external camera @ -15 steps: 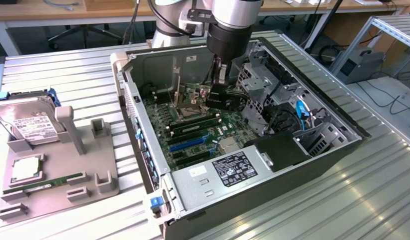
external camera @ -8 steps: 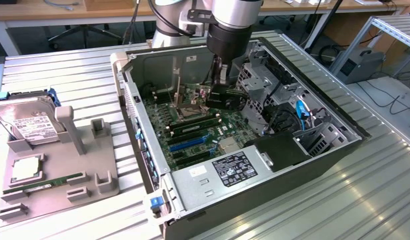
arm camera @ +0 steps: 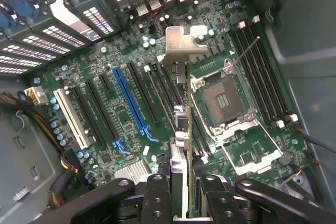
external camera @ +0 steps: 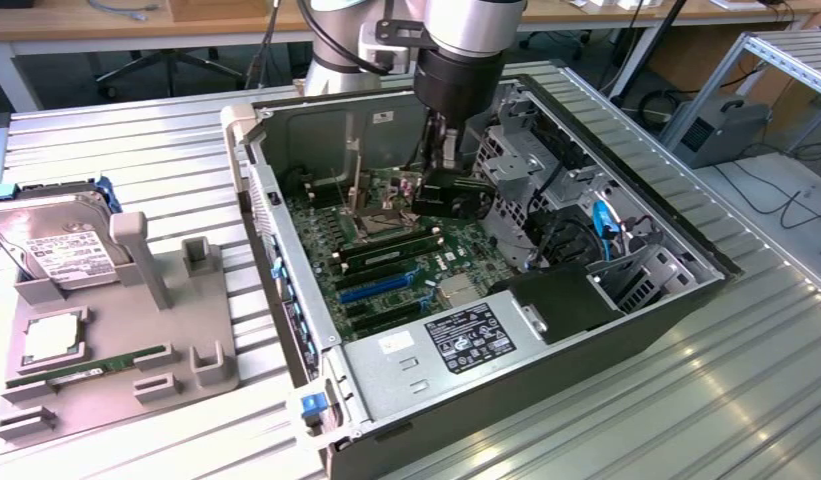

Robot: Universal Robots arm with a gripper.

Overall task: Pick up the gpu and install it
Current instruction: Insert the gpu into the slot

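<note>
The thin, dark gpu card with its silvery end bracket is held edge-on between the black pincer, half-closed on it, above the green motherboard inside the open computer case.

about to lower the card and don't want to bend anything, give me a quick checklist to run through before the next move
1. Grip on the gpu: ok, the gripper is shut on its edge.
2. Card inside the case, above the motherboard: ok.
3. Its silvery bracket faces the port wall: ok.
4. The blue slot is empty: ok.
5. Card over the blue slot: not ok, it hangs beside it, nearer the cpu socket.
6. Card seated: not ok, not yet in any slot.
</note>
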